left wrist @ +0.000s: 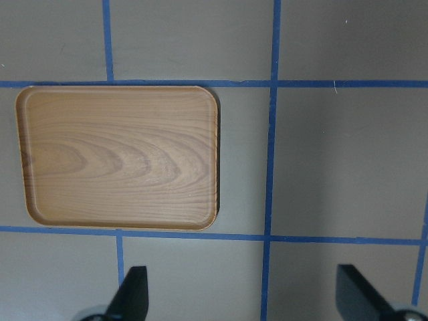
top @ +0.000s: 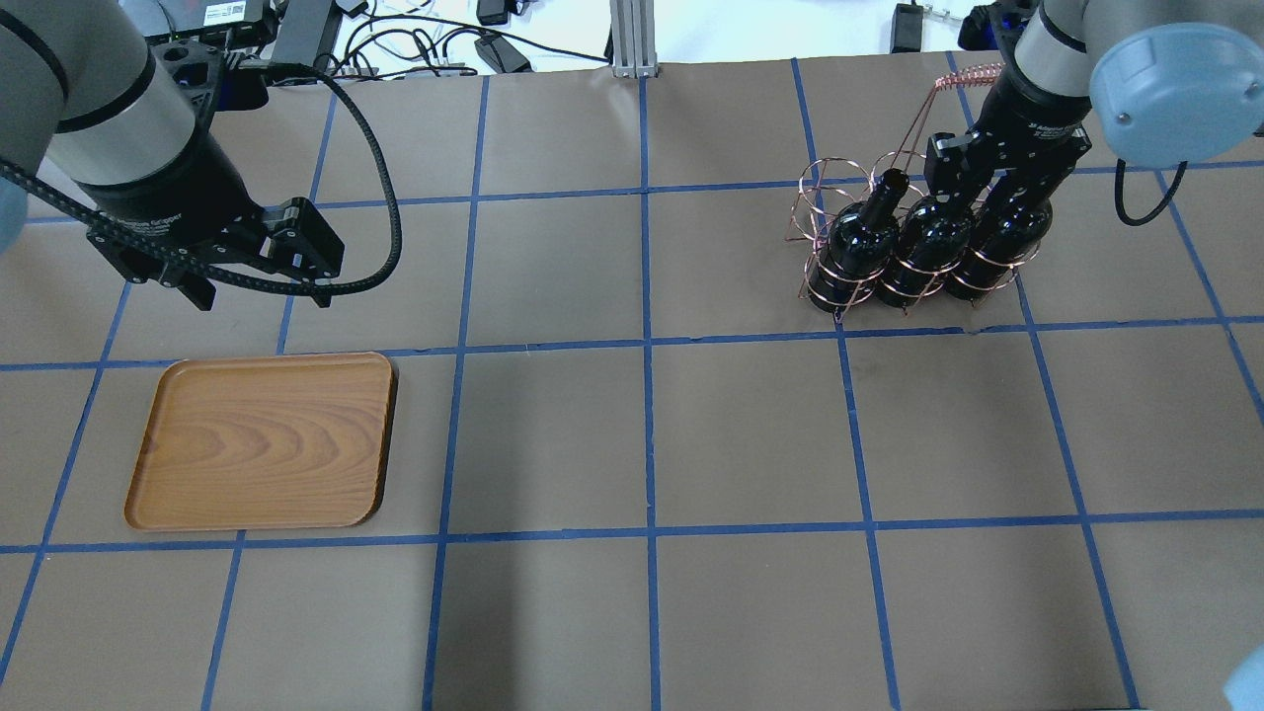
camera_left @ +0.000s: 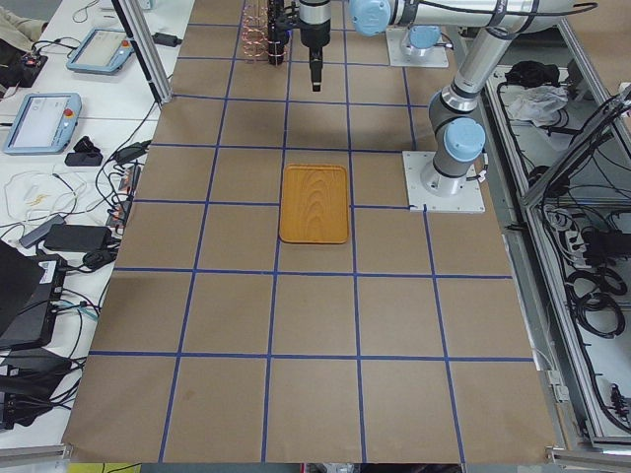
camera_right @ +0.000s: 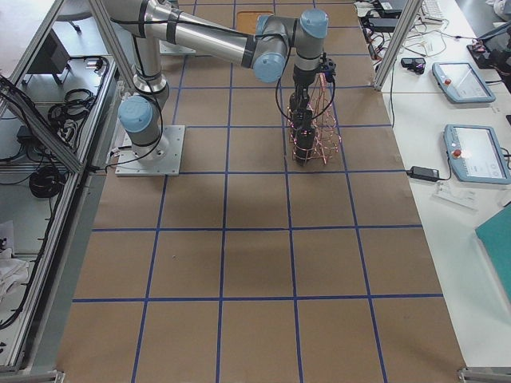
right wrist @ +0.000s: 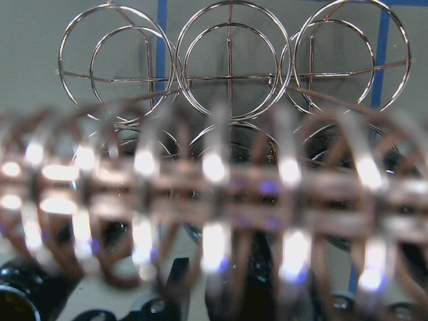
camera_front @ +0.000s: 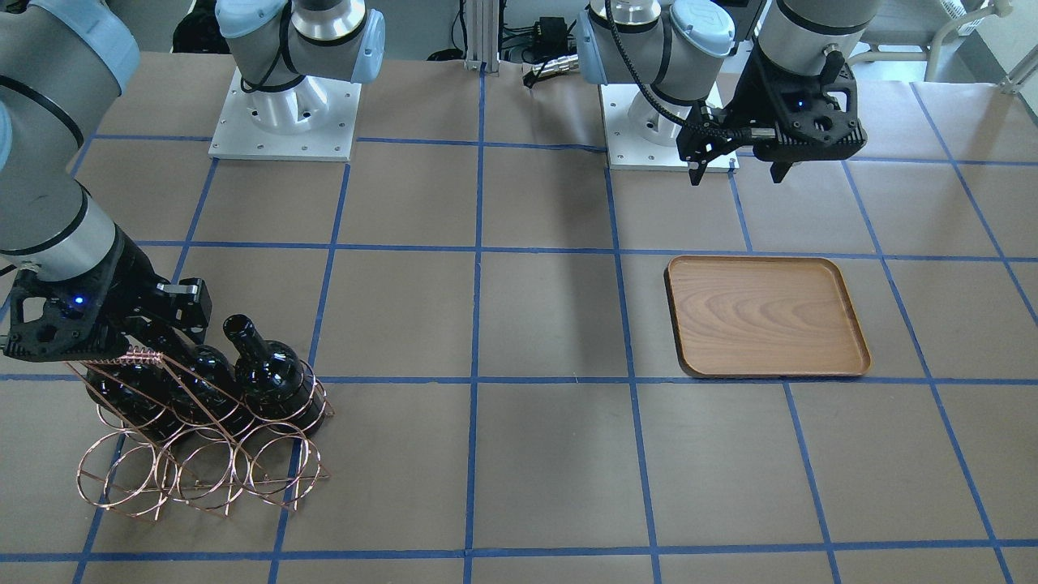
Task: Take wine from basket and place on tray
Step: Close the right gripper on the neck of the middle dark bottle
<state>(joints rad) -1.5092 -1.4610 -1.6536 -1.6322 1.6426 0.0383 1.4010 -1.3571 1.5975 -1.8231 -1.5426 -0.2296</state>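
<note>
Three glossy black wine bottles stand side by side in the copper wire basket (top: 820,197), also in the front view (camera_front: 203,470). The bottle nearest the table's middle (top: 859,242) shows its neck and open mouth (camera_front: 239,328). My right gripper (top: 997,193) is down among the necks of the middle bottle (top: 923,247) and the outer bottle (top: 997,247), with the coiled handle (top: 963,74) between its fingers. That handle blurs the right wrist view, but the gripper is at least partly open; whether it is closing I cannot tell. My left gripper (top: 257,286) is open and empty, above the table beyond the empty wooden tray (top: 262,439).
The tray (camera_front: 766,316) lies flat on the brown paper table with blue tape grid lines, far across from the basket. The two arm bases (camera_front: 284,122) stand at the robot's table edge. Cables and tablets lie beyond the table's edges.
</note>
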